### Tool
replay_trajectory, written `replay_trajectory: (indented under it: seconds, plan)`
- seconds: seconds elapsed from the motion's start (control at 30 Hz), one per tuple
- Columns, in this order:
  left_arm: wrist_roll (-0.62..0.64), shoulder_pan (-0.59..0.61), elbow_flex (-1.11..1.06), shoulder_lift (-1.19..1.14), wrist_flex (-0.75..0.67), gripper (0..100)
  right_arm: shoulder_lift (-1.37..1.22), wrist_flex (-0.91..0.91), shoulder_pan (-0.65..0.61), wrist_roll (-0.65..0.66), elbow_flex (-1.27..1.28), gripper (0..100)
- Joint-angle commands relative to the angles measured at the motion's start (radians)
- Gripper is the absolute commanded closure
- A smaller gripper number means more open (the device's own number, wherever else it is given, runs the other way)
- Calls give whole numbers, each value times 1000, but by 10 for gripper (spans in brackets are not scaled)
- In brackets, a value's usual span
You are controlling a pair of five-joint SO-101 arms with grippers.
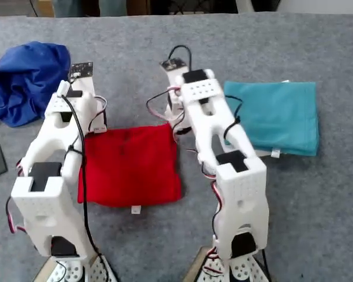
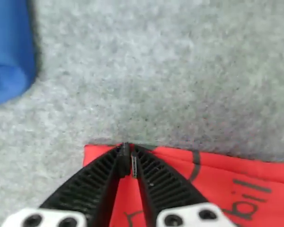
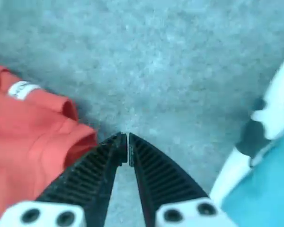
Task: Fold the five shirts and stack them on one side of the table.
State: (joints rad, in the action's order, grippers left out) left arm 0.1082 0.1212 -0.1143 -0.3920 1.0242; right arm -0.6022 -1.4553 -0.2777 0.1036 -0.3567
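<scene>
High view: your folded red fabric shirt (image 1: pixel 132 167) lies between left gripper (image 2: pixel 128 155) and right gripper (image 3: pixel 124 143); folded teal shirt (image 1: pixel 279 117) sits outside the right, crumpled blue shirt (image 1: pixel 23 82) outside the left. Both jaws are closed, left at red's corner, right just beside it. Likely next: grip red, stack on teal.

High view: illumination is even and diffuse, from overhead. The grey counter (image 1: pixel 317 205) is uniformly bright. The arms cast short, soft shadows onto the counter and onto the red shirt (image 1: pixel 129 167). The folds of the blue shirt (image 1: pixel 23 79) carry deep shading. The room beyond the far counter edge is dark.

Left wrist view: a dark shadow band borders the blue shirt. The left hand (image 2: pixel 128 153) reads near-black, its ribs faintly lit.

Right wrist view: the counter reads darker. Shadow sits under the red shirt's rolled edge beside the right hand (image 3: pixel 124 142).
</scene>
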Motion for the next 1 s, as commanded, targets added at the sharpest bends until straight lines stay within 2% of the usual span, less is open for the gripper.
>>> replay_trajectory:
  seconds: [0.0,0.2,0.33,0.43,0.63,0.97]
  plan:
    - [17,22,85,-29,43,971,10,-87,3,0,-143,983]
    - [17,4,94,43,46,971,10,-305,-91,2,-377,983]
    - [17,13,93,60,44,971,-15,-272,-152,2,-418,983]
    - [17,13,93,60,37,971,-99,-207,-144,0,-358,983]
    - [18,27,65,58,-48,971,-315,-94,-28,-6,-338,983]
    - [17,51,68,71,-83,971,-252,-313,-91,-8,-641,983]
